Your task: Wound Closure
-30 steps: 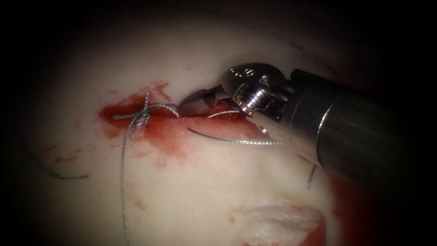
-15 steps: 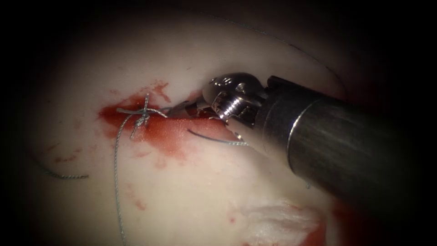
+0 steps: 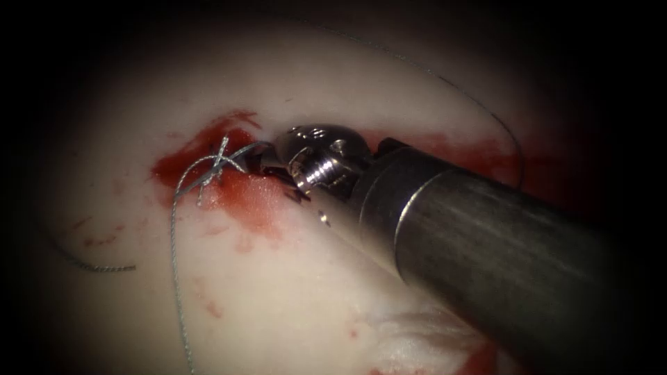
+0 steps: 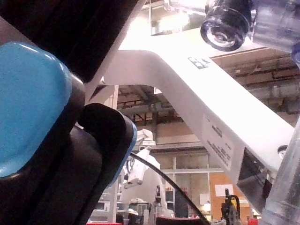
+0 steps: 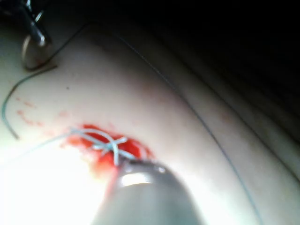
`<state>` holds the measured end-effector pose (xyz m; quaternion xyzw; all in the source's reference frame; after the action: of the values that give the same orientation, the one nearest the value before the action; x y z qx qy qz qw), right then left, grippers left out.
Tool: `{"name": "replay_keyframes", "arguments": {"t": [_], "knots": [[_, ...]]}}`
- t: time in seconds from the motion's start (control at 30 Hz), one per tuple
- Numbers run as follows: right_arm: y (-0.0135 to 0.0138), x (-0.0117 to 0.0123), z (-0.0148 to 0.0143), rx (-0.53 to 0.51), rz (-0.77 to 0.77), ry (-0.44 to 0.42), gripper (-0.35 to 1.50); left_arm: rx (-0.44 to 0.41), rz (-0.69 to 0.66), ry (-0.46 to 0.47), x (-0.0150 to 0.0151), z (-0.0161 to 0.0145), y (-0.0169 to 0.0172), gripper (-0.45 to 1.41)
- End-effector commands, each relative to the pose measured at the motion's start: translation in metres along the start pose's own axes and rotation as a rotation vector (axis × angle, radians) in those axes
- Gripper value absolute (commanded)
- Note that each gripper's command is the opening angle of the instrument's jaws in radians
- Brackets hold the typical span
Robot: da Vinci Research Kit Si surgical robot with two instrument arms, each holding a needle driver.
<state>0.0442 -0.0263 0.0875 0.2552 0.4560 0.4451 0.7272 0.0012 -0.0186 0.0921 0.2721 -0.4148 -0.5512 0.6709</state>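
On the tissue (image 3: 313, 298), a knot (image 3: 219, 165) sits at the left end of the cut (image 3: 243, 198), which is wet with red fluid. My right tool (image 3: 267, 163) comes in from the lower right and lies along the cut, its tip just right of the knot. A short tail of thread (image 3: 243, 149) arcs from the knot into its jaws, which look shut on it. A long strand (image 3: 174, 278) runs from the knot down the tissue. The right wrist view has the knot (image 5: 112, 146) just ahead of the tool's tip (image 5: 136, 176).
A loose cut piece of thread (image 3: 97, 267) lies left of the cut. A thin strand (image 3: 486, 114) curves over the tissue's far right. A blurred metal shape (image 5: 32, 44) stands at the tissue's far edge. A torn pale patch (image 3: 424, 333) lies near the front.
My right tool has slid left along the cut to the knot. The tail between knot and jaws stayed bowed. The shaft now covers the loose thread that lay mid-cut.
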Motion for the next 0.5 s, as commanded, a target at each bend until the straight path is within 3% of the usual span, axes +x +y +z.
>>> {"name": "replay_keyframes", "arguments": {"t": [0.03,0.2,0.5], "knots": [[0.0000,0.0021,0.0002,0.014,0.009,0.018,-0.35,0.002,0.004,-0.006,-0.0012,0.0004,-0.0003,-0.45],[0.0000,0.0038,-0.0013,0.070,0.042,-0.025,-0.35,0.003,-0.001,-0.006,-0.0012,0.0004,-0.0003,-0.45],[0.0001,0.0037,-0.0012,0.120,0.051,-0.034,-0.35,0.004,0.000,-0.005,-0.0012,0.0004,-0.0003,-0.45]]}}
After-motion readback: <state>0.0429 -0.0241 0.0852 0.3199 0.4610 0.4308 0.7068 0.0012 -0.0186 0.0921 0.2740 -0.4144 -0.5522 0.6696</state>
